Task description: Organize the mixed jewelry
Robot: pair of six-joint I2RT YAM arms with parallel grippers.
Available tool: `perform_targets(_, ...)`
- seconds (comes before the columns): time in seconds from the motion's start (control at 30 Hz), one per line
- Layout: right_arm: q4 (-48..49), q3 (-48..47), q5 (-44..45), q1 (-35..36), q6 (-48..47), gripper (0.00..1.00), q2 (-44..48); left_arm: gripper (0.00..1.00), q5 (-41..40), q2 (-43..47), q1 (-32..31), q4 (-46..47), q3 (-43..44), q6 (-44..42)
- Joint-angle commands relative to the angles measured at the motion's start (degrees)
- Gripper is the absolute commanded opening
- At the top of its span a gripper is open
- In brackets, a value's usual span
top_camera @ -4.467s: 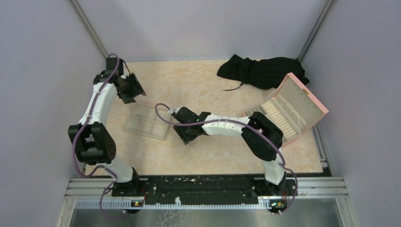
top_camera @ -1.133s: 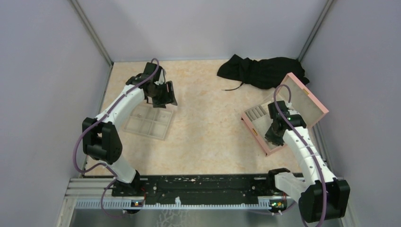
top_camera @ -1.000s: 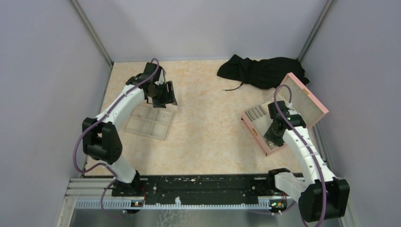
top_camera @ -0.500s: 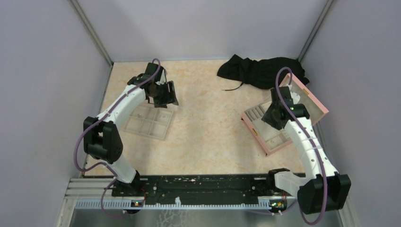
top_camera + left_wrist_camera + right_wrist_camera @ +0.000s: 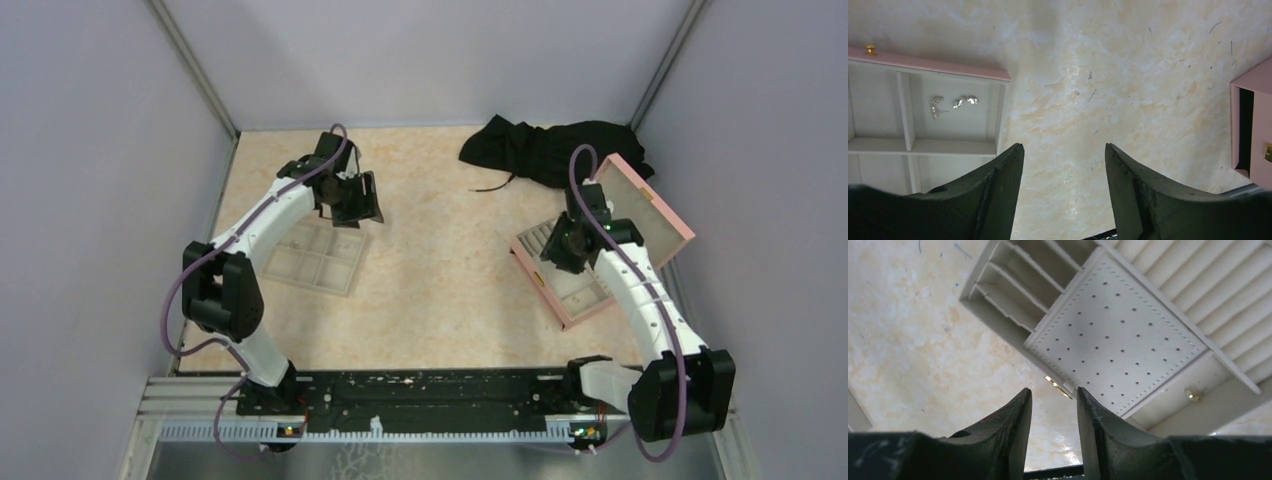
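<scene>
Two tiny silvery jewelry pieces [image 5: 959, 103] lie in one compartment of the pale six-compartment tray [image 5: 908, 145], which has a pink edge strip in the left wrist view. The same tray [image 5: 300, 262] lies at the left in the top view. My left gripper [image 5: 352, 208] hovers above its far right corner, open and empty [image 5: 1063, 147]. The pink hinged box [image 5: 583, 303] stands open at the right. My right gripper [image 5: 560, 248] hangs over its left part, jaws a little apart and empty [image 5: 1053, 390]. A small gold piece [image 5: 1191, 393] glints in a box trough.
A black cloth [image 5: 545, 150] lies at the back right, behind the box lid [image 5: 645, 212]. The box holds narrow slots [image 5: 1028, 275], a perforated white panel [image 5: 1118, 335] and ribbed ring rolls [image 5: 1218, 285]. The box's pink corner [image 5: 1255, 90] shows at the left wrist view's right edge.
My right arm drew back from the tray to the pink box, then rose and moved to the box's far left part. My left gripper shifted slightly right and nearer the front over the tray's corner.
</scene>
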State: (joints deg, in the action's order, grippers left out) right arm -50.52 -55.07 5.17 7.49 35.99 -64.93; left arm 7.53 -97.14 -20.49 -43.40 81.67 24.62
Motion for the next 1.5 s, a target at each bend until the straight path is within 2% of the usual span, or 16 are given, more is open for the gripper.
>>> perform_targets(0.0,4.44,-2.44,-2.72,5.58,-8.48,0.4,-3.81,0.67,1.3,-2.31,-0.51,1.57,2.46,-0.22)
perform_targets(0.07,3.96,-3.85,0.07,8.07,-9.91,0.4,-6.31,0.67,1.43,-3.01,-0.73,1.63,3.16,-0.4)
perform_targets(0.37,4.1,-4.91,3.02,8.33,-17.01,0.38,-12.63,0.67,1.27,-3.58,-1.0,1.6,3.22,-0.24)
perform_targets(0.67,5.99,-5.46,-1.05,11.68,-22.13,0.16,-14.58,0.67,0.51,-3.35,-1.03,1.71,2.45,0.51)
perform_targets(0.77,7.37,-6.41,-1.54,14.29,-23.03,0.0,-16.91,0.67,-0.02,-3.27,-1.04,1.46,2.44,0.47)
perform_targets(1.1,15.22,-18.24,-4.82,21.78,-22.74,0.0,-28.11,0.68,-4.9,-1.5,0.9,-0.1,1.73,0.37)
perform_targets(1.33,17.61,-32.36,-4.91,23.83,-19.08,0.0,-40.86,0.68,-4.04,1.79,11.03,-0.72,-1.96,0.48)
perform_targets(1.47,17.37,-40.39,-6.65,24.13,-17.94,0.0,-47.07,0.68,-6.61,2.82,15.4,-1.43,-2.8,0.19)
